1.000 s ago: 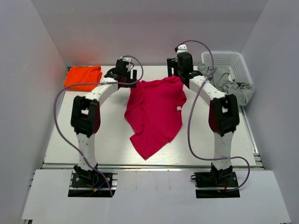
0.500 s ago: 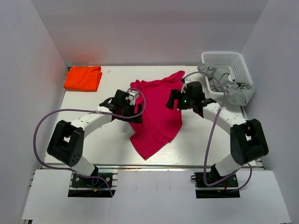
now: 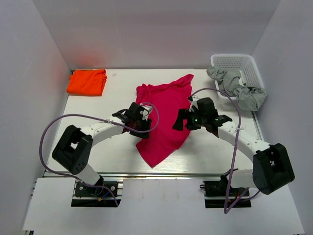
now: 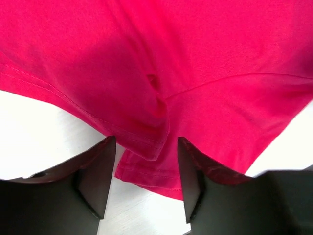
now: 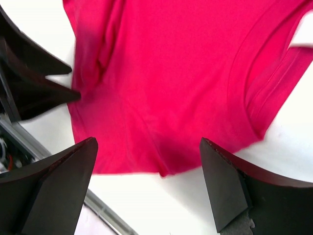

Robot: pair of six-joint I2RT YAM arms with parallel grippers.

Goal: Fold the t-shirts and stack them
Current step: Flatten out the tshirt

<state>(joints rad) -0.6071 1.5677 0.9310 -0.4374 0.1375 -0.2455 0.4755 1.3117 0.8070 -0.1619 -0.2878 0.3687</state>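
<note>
The magenta-red t-shirt (image 3: 164, 117) lies spread and rumpled in the middle of the table. It fills the left wrist view (image 4: 195, 63) and the right wrist view (image 5: 166, 83). My left gripper (image 3: 142, 125) is open at the shirt's left edge, its jaws either side of a folded hem. My right gripper (image 3: 182, 120) is open at the shirt's right edge, well above the cloth, holding nothing. The orange t-shirt (image 3: 87, 81) lies folded at the far left corner.
A white basket (image 3: 239, 68) stands at the far right with a grey garment (image 3: 239, 88) hanging over its rim onto the table. White walls close in the left, right and back. The table's front edge rail (image 3: 156, 172) runs near the arm bases.
Both arms have swung from the far edge of the shirt down toward the near side. They have let the shirt's top go and now sit at its left and right edges.
</note>
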